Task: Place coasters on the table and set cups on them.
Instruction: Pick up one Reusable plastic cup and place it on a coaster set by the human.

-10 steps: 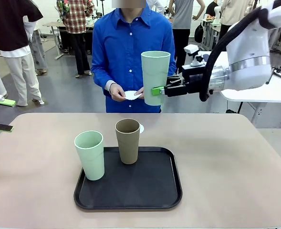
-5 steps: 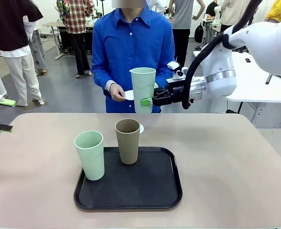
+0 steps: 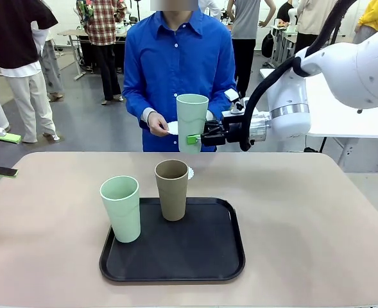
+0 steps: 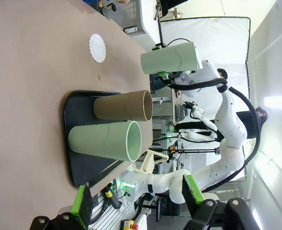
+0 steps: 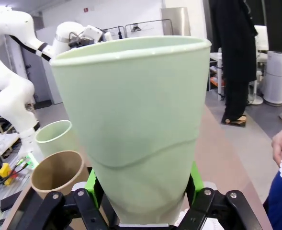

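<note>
The front camera looks across the surface [image 3: 317, 212] at the person [image 3: 176, 70] opposite. The left wrist camera, rolled sideways, views the black tray [image 4: 78, 170] from well back. The right wrist camera sits close against the mint cup [image 5: 136, 129], seen in all three views.

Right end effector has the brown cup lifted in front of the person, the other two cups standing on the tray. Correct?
Wrong colour: the right end effector holds a green cup, not the brown one, as the front view shows. The brown cup stands on the tray beside the other green cup; the rest is right.
</note>
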### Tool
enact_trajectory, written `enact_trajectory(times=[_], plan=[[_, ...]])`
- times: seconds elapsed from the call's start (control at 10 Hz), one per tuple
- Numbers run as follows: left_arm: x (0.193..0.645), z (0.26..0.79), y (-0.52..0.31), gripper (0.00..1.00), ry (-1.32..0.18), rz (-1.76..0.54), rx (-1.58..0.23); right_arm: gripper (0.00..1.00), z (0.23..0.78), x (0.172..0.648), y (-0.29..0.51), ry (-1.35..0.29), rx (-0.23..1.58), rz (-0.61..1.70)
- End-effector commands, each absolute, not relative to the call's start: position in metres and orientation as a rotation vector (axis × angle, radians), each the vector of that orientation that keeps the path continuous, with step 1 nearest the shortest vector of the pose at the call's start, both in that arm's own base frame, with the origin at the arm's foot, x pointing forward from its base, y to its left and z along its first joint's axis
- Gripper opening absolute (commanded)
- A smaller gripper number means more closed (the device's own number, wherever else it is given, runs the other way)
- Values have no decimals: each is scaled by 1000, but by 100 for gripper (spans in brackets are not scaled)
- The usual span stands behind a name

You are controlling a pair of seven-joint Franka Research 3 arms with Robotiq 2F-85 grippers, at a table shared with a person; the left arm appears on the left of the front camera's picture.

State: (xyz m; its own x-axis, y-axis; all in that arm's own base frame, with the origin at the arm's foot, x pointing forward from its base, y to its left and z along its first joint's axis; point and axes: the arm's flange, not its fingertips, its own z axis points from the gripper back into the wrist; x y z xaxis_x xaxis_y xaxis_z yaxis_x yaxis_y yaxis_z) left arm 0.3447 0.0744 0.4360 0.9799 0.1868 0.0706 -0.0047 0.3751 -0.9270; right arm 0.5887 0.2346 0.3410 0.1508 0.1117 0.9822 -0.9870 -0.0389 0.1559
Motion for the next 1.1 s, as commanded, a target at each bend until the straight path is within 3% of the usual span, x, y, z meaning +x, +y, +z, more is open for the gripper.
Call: enact_trajectory(times=[0.0,1.0], plan=[[345,437,75,100,-183,117,-1196,82,345,586,234,-977,1246,1201],[345,437,75,100,-183,117,-1196,82,343,595,235,-997,1235,1200]])
